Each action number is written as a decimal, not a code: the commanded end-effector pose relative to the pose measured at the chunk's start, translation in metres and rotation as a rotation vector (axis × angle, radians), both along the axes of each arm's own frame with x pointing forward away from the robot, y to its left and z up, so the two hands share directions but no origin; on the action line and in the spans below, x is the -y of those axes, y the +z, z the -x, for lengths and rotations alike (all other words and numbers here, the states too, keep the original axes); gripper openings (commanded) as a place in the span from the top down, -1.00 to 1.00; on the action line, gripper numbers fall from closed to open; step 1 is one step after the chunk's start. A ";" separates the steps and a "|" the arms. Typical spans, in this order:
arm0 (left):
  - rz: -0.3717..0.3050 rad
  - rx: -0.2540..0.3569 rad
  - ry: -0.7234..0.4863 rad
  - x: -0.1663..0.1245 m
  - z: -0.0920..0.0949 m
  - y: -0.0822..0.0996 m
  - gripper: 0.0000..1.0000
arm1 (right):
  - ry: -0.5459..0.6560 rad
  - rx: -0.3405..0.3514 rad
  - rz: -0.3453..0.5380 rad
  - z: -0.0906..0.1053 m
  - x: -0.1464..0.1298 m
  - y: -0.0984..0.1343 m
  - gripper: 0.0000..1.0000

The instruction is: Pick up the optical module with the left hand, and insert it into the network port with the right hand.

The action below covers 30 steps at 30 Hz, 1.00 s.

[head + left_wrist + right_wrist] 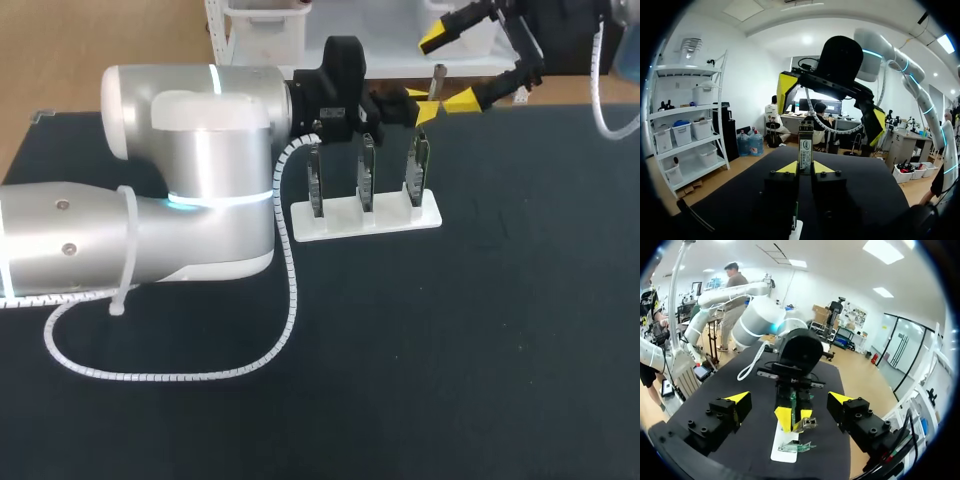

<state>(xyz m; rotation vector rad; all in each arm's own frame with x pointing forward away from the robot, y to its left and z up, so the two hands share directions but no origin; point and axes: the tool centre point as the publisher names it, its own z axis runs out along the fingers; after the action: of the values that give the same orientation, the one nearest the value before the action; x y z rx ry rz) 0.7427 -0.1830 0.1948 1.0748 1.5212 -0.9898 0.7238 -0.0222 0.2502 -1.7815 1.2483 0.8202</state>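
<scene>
The optical module (438, 79), a slim metal stick, stands upright in my left gripper (421, 106), which is shut on its lower part above the right end of the port stand. From the left wrist view the module (805, 146) rises between the yellow tips of that gripper (805, 168). My right gripper (450, 70) is open, its fingers straddling the module without touching it, as also seen from the left wrist (831, 106). In the right wrist view the open right gripper (789, 399) frames the left gripper (794, 417) and the module's metal end (808, 423).
A white stand (432, 216) holds three upright green port boards (367, 178) just under the grippers; it shows beneath them in the right wrist view too (782, 452). My left arm's thick body (190, 180) and its white coiled cable (290, 290) cover the table's left side.
</scene>
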 end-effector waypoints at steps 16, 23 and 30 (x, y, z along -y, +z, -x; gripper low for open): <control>-0.004 -0.002 -0.004 0.001 -0.002 0.000 1.00 | -0.071 -0.074 -0.087 0.014 0.011 -0.005 -1.00; -0.004 -0.002 -0.004 0.001 -0.002 0.000 1.00 | -0.067 -0.101 -0.097 0.011 0.011 -0.015 -1.00; -0.004 -0.002 -0.004 0.001 -0.002 0.000 1.00 | -0.062 -0.090 -0.125 0.009 0.011 -0.009 -1.00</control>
<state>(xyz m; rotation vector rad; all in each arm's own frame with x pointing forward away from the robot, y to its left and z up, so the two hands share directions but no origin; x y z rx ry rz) 0.7428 -0.1833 0.1944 1.0749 1.5203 -0.9904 0.7125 -0.0312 0.2430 -1.6216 1.2981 0.9199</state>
